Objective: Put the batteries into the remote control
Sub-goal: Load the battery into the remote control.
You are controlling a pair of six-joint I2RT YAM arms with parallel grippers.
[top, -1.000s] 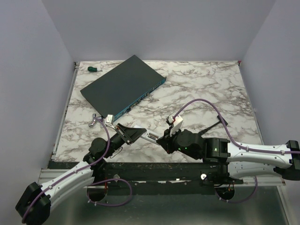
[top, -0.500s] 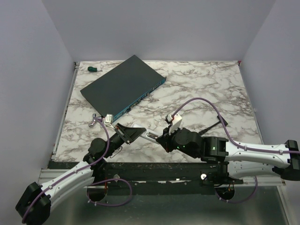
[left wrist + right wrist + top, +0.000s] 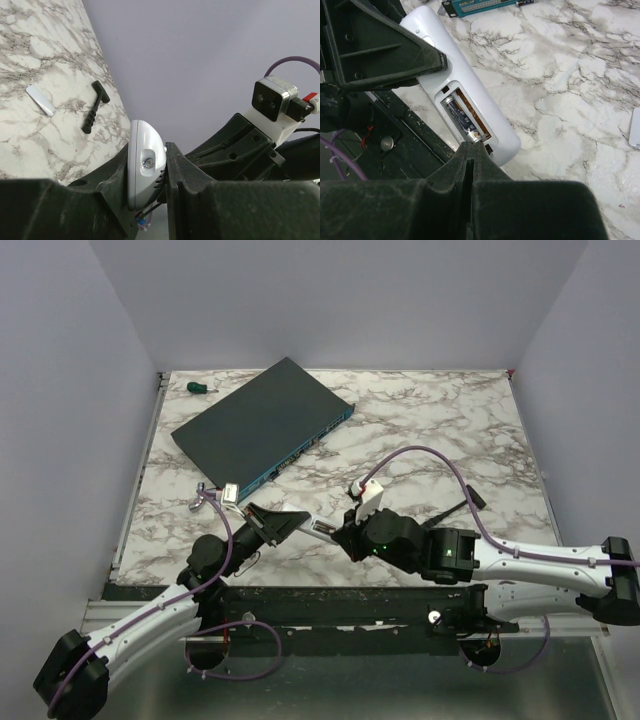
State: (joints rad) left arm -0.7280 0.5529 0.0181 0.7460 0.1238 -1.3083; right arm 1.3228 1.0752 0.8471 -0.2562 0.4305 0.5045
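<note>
Remote control [image 3: 465,82]: smooth, rounded white plastic

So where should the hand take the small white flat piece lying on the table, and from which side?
The white flat piece lies flat on the marble table, long and narrow, so it is probably best to come straight down and close across its two long edges near the middle.
</note>
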